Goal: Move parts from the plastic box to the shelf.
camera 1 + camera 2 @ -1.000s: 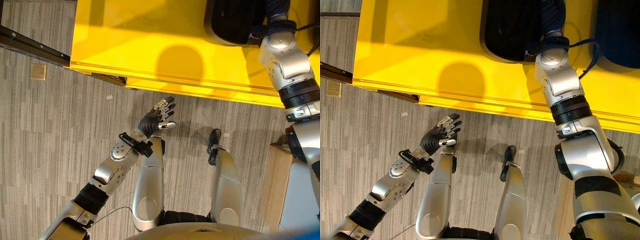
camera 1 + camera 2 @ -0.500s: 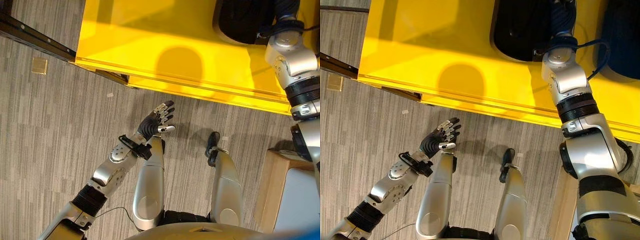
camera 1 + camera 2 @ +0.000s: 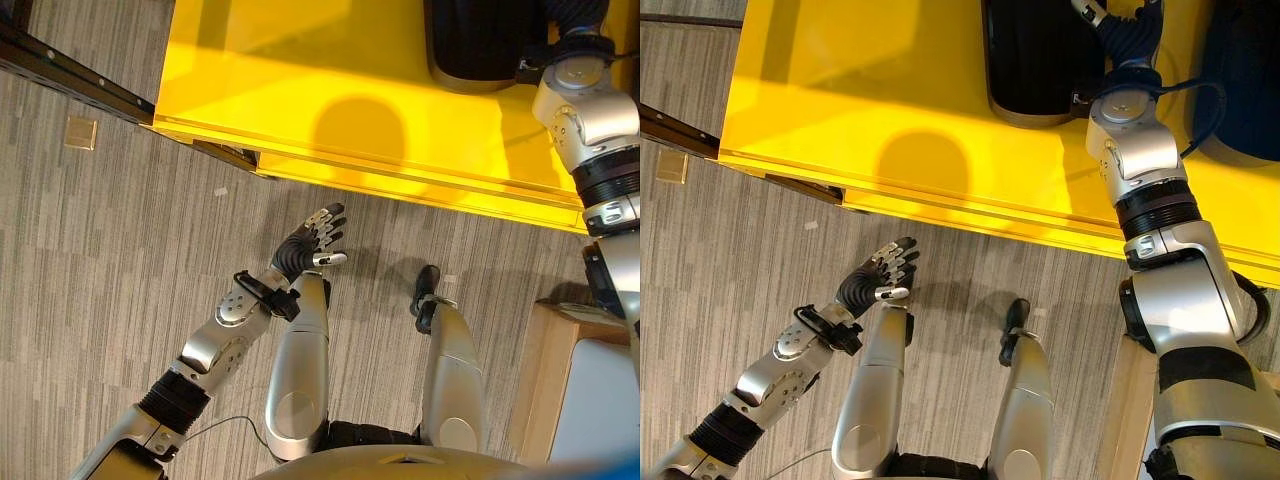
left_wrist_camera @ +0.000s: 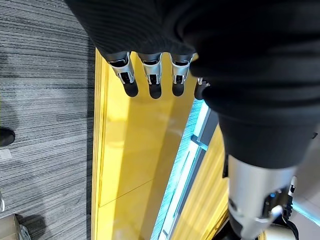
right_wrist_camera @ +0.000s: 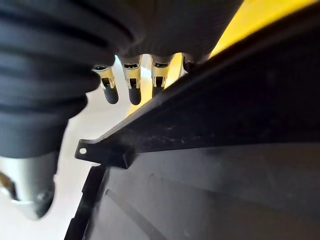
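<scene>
- A black plastic box [image 3: 1040,55] sits at the top centre of the head views, resting on a bright yellow table [image 3: 890,90] that fills the upper part of the frame.
- A second dark box [image 3: 1240,80] sits at the upper right, partly cut off by the frame edge.
- No parts can be made out inside either box; the interiors read as plain black from here.
- The right hand [image 3: 1120,25] is at the top edge of the frame, over the near right corner of the black plastic box, at the end of a nearly straight arm reaching up from the lower right.
- In the right wrist view, the right hand's fingers [image 5: 132,82] hang fairly straight and side by side above the box's dark rim, holding nothing.
- The step looks like letting go of the box after moving it; this is a judgement.
- The next move would call for drawing the open hand away from the box.
- The left hand [image 3: 310,243] hovers over the grey floor at centre frame, just short of the table's front edge, fingers spread and relaxed, empty.
- No shelf can be identified with confidence.
</scene>
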You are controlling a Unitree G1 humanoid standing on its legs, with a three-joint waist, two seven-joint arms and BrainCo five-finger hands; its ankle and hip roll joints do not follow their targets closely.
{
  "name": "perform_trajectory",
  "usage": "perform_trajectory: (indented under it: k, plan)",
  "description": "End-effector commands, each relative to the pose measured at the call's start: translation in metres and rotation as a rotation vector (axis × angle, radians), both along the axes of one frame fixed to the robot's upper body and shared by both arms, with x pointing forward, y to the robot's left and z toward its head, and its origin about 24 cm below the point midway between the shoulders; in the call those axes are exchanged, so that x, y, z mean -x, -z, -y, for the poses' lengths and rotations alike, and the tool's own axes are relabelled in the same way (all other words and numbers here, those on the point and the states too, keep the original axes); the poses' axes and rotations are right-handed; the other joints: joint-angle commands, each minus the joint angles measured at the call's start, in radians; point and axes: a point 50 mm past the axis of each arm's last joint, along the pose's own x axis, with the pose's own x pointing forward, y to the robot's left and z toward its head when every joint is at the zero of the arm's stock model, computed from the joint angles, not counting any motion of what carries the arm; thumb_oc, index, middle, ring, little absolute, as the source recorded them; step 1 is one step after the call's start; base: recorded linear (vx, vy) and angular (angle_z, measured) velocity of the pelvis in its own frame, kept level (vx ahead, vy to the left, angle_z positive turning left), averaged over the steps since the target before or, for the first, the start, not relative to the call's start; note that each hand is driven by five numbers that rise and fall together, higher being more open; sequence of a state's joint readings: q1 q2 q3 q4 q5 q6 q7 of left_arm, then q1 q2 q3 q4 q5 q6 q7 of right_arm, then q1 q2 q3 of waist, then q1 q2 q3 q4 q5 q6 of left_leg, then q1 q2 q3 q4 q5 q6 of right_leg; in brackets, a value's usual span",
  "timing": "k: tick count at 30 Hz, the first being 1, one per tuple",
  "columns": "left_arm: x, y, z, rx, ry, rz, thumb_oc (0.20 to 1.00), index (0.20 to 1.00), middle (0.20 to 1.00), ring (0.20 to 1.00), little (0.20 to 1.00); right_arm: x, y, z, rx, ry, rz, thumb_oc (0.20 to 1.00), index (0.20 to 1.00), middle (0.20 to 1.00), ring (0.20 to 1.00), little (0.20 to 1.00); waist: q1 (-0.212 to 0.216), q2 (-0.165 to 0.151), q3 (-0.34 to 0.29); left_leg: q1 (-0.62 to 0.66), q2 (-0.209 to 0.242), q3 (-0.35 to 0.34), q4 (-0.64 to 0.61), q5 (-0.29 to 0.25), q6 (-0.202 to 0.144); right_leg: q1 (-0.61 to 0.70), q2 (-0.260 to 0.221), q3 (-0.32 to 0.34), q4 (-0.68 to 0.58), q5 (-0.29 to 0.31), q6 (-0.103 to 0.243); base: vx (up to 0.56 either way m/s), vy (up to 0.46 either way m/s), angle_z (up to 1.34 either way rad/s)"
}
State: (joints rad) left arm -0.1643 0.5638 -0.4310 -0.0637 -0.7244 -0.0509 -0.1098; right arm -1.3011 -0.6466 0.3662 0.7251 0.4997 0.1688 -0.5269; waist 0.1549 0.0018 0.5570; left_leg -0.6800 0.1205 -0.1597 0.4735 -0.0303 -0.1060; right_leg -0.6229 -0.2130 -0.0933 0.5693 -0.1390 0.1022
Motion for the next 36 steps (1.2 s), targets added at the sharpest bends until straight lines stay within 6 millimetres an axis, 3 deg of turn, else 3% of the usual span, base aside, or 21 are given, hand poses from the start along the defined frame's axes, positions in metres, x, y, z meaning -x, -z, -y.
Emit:
perform_trajectory:
  k: [1, 7, 9, 11, 12, 15, 28, 36]
  plan:
    - [0.011, -0.005, 0.009, 0.056, 0.048, 0.047, 1.0, 1.0, 1.0, 1.0, 1.0, 0.008, -0.022, 0.014, -0.065, 0.021, 0.065, 1.0, 1.0, 1.0, 1.0, 1.0, 0.013, 0.022, -0.037, 0.032, 0.006, 0.132, 0.06, -0.115, 0.062, 0.034, 0.043, -0.033, 0.054, -0.063, -0.056, 0.0, 0.0, 0.0]
    - [0.012, -0.005, 0.01, 0.068, 0.044, 0.057, 1.0, 1.0, 1.0, 1.0, 1.0, 0.004, -0.004, 0.012, -0.14, -0.037, 0.026, 1.0, 1.0, 1.0, 1.0, 1.0, 0.006, 0.023, -0.037, 0.057, 0.008, 0.143, 0.041, -0.112, 0.061, 0.052, 0.042, -0.026, 0.037, -0.061, -0.054, -0.02, 0.021, -0.06]
    - [0.011, -0.006, 0.011, 0.073, 0.053, 0.058, 1.0, 1.0, 1.0, 1.0, 1.0, 0.002, 0.005, 0.01, -0.177, -0.083, 0.0, 1.0, 1.0, 1.0, 1.0, 1.0, 0.001, 0.024, -0.037, 0.06, 0.011, 0.153, 0.02, -0.082, 0.066, 0.05, 0.043, -0.028, 0.013, -0.033, -0.059, -0.08, 0.033, -0.05]
    - [0.012, -0.004, 0.012, 0.072, 0.053, 0.05, 1.0, 1.0, 1.0, 1.0, 1.0, 0.0, 0.015, 0.008, -0.22, -0.106, -0.033, 1.0, 1.0, 1.0, 1.0, 1.0, -0.002, 0.024, -0.037, 0.09, 0.01, 0.153, 0.02, -0.107, 0.061, 0.077, 0.043, -0.018, 0.012, -0.053, -0.051, 0.04, 0.004, -0.01]
    - [0.011, -0.006, 0.013, 0.073, 0.054, 0.058, 1.0, 1.0, 1.0, 1.0, 1.0, -0.001, 0.018, 0.008, -0.23, -0.124, -0.04, 1.0, 1.0, 1.0, 1.0, 1.0, -0.006, 0.024, -0.037, 0.081, 0.014, 0.161, 0.009, -0.08, 0.065, 0.067, 0.044, -0.023, -0.002, -0.027, -0.057, 0.0, 0.0, 0.0]
    - [0.011, -0.008, 0.014, 0.075, 0.05, 0.065, 1.0, 1.0, 1.0, 1.0, 1.0, -0.002, 0.027, 0.006, -0.273, -0.159, -0.061, 1.0, 1.0, 1.0, 1.0, 1.0, -0.013, 0.026, -0.037, 0.097, 0.017, 0.168, -0.004, -0.075, 0.065, 0.077, 0.045, -0.017, -0.016, -0.021, -0.055, -0.02, 0.03, -0.03]
    - [0.011, -0.01, 0.014, 0.084, 0.044, 0.065, 1.0, 1.0, 1.0, 1.0, 1.0, -0.001, 0.04, -0.003, -0.214, -0.213, -0.109, 1.0, 1.0, 1.0, 1.0, 1.0, -0.027, 0.028, -0.037, 0.135, 0.02, 0.184, -0.014, -0.075, 0.064, 0.105, 0.042, -0.006, -0.03, -0.018, -0.05, 0.0, 0.003, 0.0]
    - [0.012, -0.013, 0.015, 0.099, 0.038, 0.082, 1.0, 1.0, 1.0, 1.0, 1.0, 0.001, 0.065, -0.011, -0.187, -0.264, -0.18, 1.0, 1.0, 1.0, 1.0, 1.0, -0.04, 0.032, -0.037, 0.143, 0.018, 0.194, -0.022, -0.072, 0.066, 0.103, 0.038, 0.003, -0.031, -0.015, -0.047, 0.0, 0.015, -0.02]
